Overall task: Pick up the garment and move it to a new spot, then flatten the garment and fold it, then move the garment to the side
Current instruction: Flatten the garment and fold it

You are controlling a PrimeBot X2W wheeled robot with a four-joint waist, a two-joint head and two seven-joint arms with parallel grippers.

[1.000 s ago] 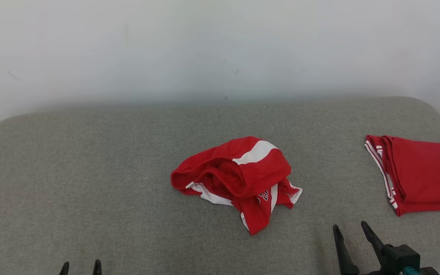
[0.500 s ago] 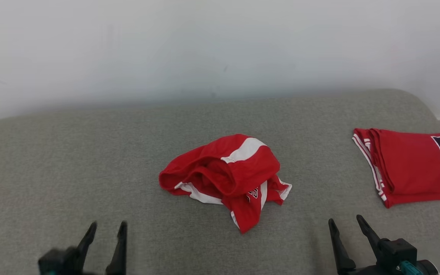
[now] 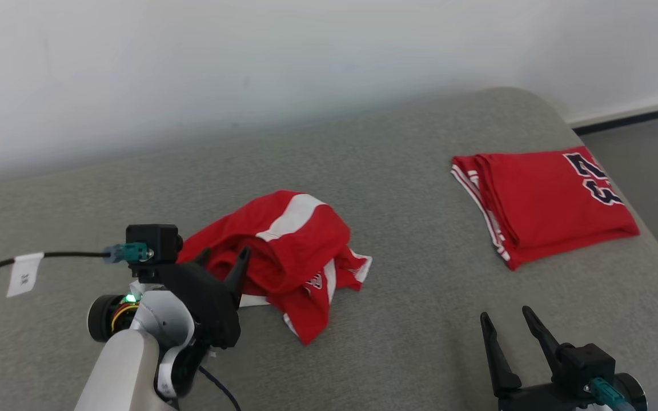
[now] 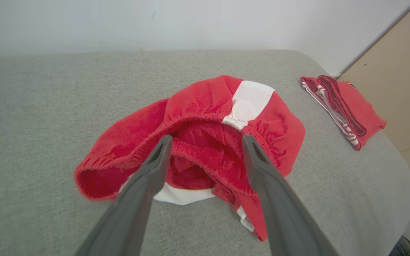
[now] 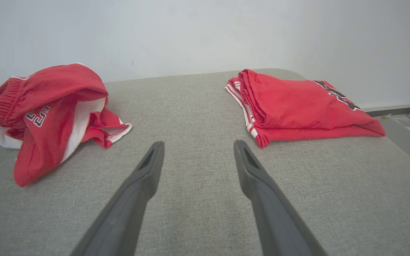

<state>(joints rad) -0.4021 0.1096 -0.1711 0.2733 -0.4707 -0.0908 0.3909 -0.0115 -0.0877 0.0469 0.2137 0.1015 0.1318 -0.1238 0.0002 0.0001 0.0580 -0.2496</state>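
**Left jaws wide at the crumpled shorts**

The red-and-white shorts [image 3: 295,240] lie crumpled near the middle of the grey cushion [image 3: 409,142]. In the right wrist view, dark white-edged letters "LS" show on one leg; the rest of the word is hidden in the folds.

The left gripper [image 3: 223,257] is at the shorts' near edge with its jaws spread wide. Its fingertips are level with the elastic waistband and grip nothing.

The right gripper [image 3: 506,315] is over bare cushion, well apart from the shorts, jaws equally wide and empty.

A folded red garment [image 3: 546,200] lies at the cushion's right end. Its dark numerals look like "23".

A white tag [image 3: 23,277] on the left arm's cable [image 3: 72,255] carries writing too small to read.
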